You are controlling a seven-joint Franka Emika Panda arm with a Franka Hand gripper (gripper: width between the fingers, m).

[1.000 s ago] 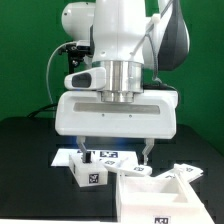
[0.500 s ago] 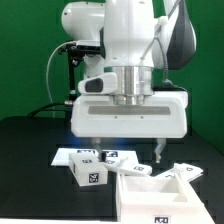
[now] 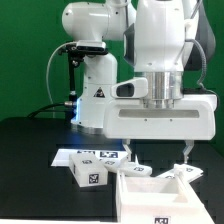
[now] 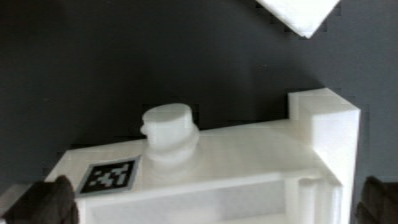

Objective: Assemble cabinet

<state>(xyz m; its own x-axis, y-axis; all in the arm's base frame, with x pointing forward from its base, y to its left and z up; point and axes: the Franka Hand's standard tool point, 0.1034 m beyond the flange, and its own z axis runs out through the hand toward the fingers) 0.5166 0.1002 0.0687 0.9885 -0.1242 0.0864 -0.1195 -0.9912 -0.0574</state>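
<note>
1. The gripper (image 3: 159,156) hangs off the surface (image 3: 30,175), jaws spread wide, with nothing between them.
2. Both fingers (image 4: 43,200) show in the wrist view as dark tips far apart. Neither one touches anything.
3. The cabinet (image 3: 150,203) sits straight below the gripper. It is a big white box with its open side up and a square tag on the wall facing the exterior camera.
4. The wrist view looks down on the cabinet's white body, which lies between the two fingertips.
5. A small white knob (image 4: 169,128) stands upright on the cabinet, under the gripper and nearer one finger than the other.
6. Just beside the knob is a black-and-white tag (image 4: 111,176), lying flat on the same face.
7. On the far side of the knob from the tag, a raised white wall of the cabinet steps up.
8. Off to the gripper's side, toward the exterior view's left, a small white block (image 3: 88,173) with a tag on its face rests on the surface.
9. Past that block, the marker board (image 3: 62,155) lies flat, lower than the fingertips.
10. On the gripper's other side, toward the exterior view's right, a loose flat white panel (image 3: 192,172) lies near the cabinet's rim. Whether the two touch cannot be told.
11. A white corner (image 4: 311,15) pokes into the wrist view beyond the cabinet, over the dark surface. What it belongs to is unclear.
</note>
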